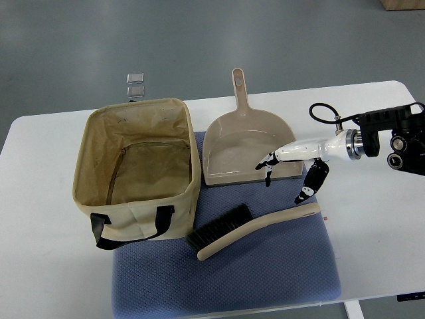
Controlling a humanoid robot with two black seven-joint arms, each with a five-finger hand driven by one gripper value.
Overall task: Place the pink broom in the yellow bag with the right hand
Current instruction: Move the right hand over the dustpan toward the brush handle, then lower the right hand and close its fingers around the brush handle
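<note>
Right hand point(292, 174) hovers, fingers spread, empty; pink broom point(255, 226) lies just below it, ungrasped. You've yet to grasp, lift, bag it: yellow bag point(179, 206) far left.

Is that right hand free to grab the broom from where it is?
Probably yes: the right hand hovers open just above the broom handle's end, with nothing between them; the dustpan sits behind.

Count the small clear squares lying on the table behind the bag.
2. Both small clear squares sit at the table's far edge, just behind the bag's back wall: one farther away, the other directly in front of it. The bag could hide more.
</note>
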